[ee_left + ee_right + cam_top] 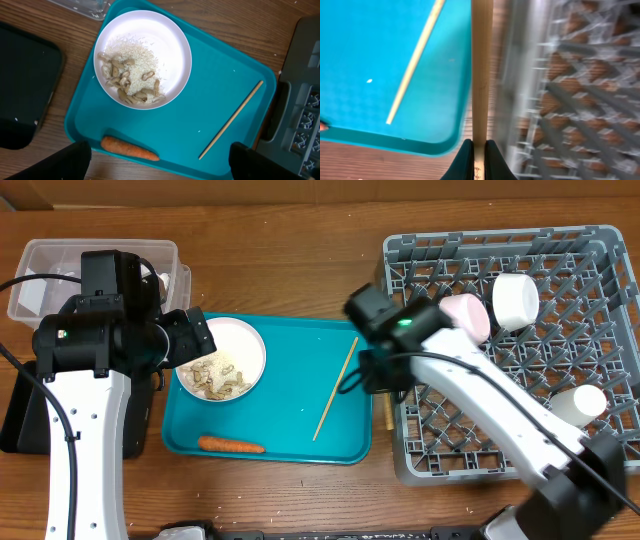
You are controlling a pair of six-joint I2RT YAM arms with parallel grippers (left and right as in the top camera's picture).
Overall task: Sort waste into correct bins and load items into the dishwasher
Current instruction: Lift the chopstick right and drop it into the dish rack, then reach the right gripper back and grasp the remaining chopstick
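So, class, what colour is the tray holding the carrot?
The tray is teal, clearest in the left wrist view.

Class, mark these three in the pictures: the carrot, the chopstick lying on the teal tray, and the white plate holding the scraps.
carrot (130, 148), left wrist view, middle of its body
chopstick (231, 120), left wrist view, middle of the shaft
white plate (167, 42), left wrist view, bare inner surface

Robotics lab bench: two white robot arms (85, 440) over a brown wooden table (300, 270) bearing a square grey plastic dish rack (580, 330).
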